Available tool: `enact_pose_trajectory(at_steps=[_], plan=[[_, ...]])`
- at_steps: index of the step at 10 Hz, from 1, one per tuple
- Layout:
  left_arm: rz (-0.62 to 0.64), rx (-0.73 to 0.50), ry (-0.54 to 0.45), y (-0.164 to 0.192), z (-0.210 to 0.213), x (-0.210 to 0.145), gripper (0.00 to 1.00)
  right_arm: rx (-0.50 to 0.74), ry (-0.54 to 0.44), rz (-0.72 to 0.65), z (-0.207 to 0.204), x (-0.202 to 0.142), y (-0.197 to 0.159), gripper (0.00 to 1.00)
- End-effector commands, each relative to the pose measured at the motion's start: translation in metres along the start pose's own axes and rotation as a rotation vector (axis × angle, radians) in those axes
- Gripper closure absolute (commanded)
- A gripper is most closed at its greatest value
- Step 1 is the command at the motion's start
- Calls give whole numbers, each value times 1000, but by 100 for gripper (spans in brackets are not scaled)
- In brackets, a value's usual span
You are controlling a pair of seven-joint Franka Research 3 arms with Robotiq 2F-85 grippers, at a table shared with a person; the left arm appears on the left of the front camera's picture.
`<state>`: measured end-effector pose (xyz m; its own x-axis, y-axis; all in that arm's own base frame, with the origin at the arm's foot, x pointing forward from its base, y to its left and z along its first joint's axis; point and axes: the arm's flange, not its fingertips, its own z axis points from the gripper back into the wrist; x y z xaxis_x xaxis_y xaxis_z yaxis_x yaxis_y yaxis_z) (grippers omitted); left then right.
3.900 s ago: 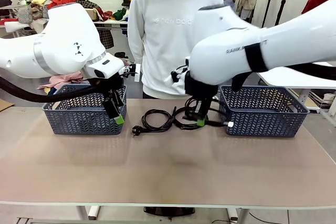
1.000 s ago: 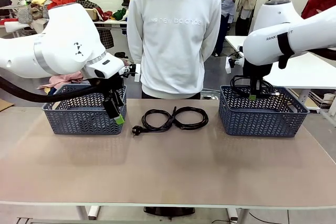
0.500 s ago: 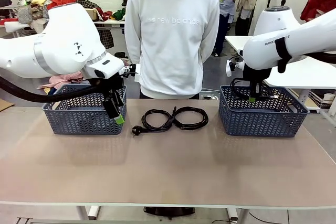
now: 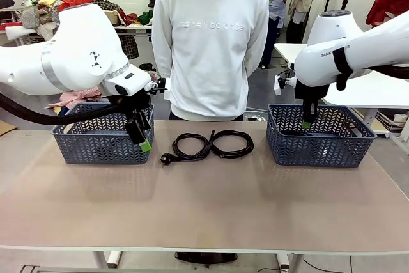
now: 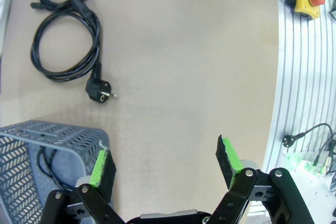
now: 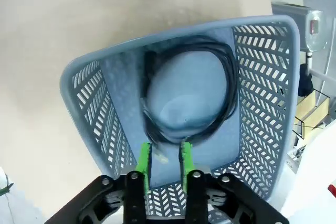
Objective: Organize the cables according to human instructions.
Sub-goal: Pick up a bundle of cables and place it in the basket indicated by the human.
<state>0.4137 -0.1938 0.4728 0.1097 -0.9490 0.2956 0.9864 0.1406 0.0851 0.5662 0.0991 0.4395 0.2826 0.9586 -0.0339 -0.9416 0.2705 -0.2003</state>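
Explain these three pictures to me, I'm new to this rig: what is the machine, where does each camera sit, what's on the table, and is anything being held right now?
The machine is a pair of white robot arms, the left arm and the right arm, at a table facing a person. The wide picture looks across the table from between them. The other two come from wrist cameras looking along green-padded fingers. Two coiled black cables lie on the table between the left basket and the right basket. The left gripper hangs wide open, holding nothing. The right gripper hovers over the right basket, jaws slightly apart; the coiled cable inside seems to lie loose.
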Motion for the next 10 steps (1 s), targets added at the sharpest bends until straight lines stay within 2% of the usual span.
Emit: enact_pose_trajectory(at_steps=[1, 2, 3, 4, 5, 6, 7, 8, 10], plan=[[4, -1, -4, -1, 0, -1, 0, 2, -10, -9, 3, -2, -4, 65], [4, -1, -4, -1, 0, -1, 0, 3, -11, -8, 3, -2, -4, 29], [4, -1, -4, -1, 0, -1, 0, 6, -10, -8, 3, -2, -4, 45], [4, -1, -4, -1, 0, -1, 0, 10, -5, -7, 3, -1, -3, 10], [4, -1, -4, -1, 0, -1, 0, 17, -5, -6, 4, 0, -3, 25], [4, -1, -4, -1, 0, -1, 0, 23, -2, -5, 3, 1, -3, 0], [4, -1, -4, -1, 0, -1, 0, 24, 0, -2, 4, 2, -3, 6], [4, -1, -4, -1, 0, -1, 0, 24, 5, 1, 5, 3, -2, 0], [4, -1, -4, -1, 0, -1, 0, 31, 9, -8, 6, 1, -2, 0]])
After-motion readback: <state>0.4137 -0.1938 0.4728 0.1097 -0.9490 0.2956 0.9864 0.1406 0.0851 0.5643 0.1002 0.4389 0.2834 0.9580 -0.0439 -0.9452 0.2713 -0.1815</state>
